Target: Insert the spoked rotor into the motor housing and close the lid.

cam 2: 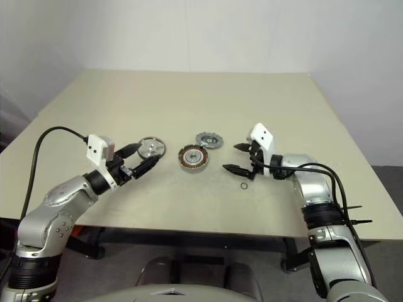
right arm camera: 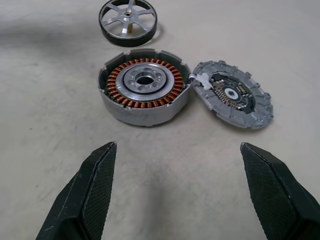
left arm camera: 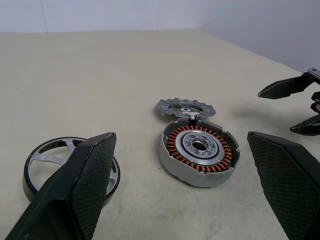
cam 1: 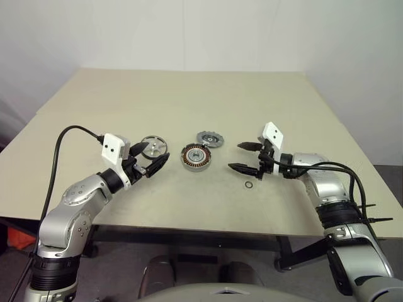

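Both grippers hover over table (cam 1: 189, 100), jaws wide, empty: left gripper (cam 1: 150, 158) beside spoked rotor (cam 1: 154, 146), right gripper (cam 1: 244, 157) near o-ring (cam 1: 249, 185). Motor housing (cam 1: 196, 157) sits between them, lid (cam 1: 210, 138) touching it behind.

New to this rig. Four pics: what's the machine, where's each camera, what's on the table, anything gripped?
It is a two-armed humanoid robot. Two pictures come from its head, looking down over both arms; the other two come from a camera on each wrist, looking along that arm's two black fingers. On the beige table lie the spoked rotor, the motor housing with copper windings, the lid tilted against the housing, and a small black o-ring. The left gripper and right gripper are both open and hold nothing.
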Available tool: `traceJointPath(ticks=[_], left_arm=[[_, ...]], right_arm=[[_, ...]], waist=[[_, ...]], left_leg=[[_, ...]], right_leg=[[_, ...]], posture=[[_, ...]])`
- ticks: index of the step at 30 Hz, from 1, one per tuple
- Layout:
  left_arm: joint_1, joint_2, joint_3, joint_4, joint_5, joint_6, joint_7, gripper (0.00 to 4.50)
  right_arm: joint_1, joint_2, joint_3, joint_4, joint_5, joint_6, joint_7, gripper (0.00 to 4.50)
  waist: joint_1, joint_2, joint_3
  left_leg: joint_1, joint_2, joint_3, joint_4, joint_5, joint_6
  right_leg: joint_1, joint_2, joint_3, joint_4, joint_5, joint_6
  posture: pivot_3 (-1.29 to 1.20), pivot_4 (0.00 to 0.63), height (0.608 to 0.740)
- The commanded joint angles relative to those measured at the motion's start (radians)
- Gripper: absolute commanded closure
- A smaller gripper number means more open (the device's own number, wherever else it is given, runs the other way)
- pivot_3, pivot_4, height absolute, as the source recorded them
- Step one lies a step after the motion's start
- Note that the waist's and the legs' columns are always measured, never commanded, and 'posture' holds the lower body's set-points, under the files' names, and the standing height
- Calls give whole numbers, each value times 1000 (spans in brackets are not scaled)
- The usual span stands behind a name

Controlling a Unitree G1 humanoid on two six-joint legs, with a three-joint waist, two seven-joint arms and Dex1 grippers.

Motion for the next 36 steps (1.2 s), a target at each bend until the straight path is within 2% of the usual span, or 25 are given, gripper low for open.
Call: traceJointPath(ticks=[1,12,24,32,33,36], left_arm=[[-15,6,5,-16,8,-28,-3,29],[-38,17,1,14,22,-40,-17,29],[-52,19,-2,33,41,-50,-29,29],[-54,25,0,36,44,-53,-31,29],[-55,25,0,37,45,-54,-31,0],[-55,27,1,36,45,-54,-29,0]], right_arm=[[-12,-5,-6,-22,10,-12,-1,0],[149,-86,-9,-129,10,5,36,0],[238,-108,-6,-142,1,-38,39,0],[238,-101,-2,-168,-13,-42,8,0],[235,-100,-1,-173,-12,-35,5,393],[230,-101,3,-188,-15,-27,-3,1185]], waist=[[0,0,0],[0,0,0],[1,0,0],[0,0,0],[0,0,0],[0,0,0]], left_leg=[[0,0,0,0,0,0],[0,0,0,0,0,0],[1,0,0,-1,0,0],[1,0,0,-1,0,0],[1,0,0,-1,0,0],[1,0,0,-1,0,0]], right_leg=[[0,0,0,0,0,0],[0,0,0,0,0,0],[1,0,0,-1,0,0],[1,0,0,-1,0,0],[1,0,0,-1,0,0],[1,0,0,-1,0,0]], posture=[[0,0,740],[0,0,740],[0,0,740],[0,0,740],[0,0,740],[0,0,740]])
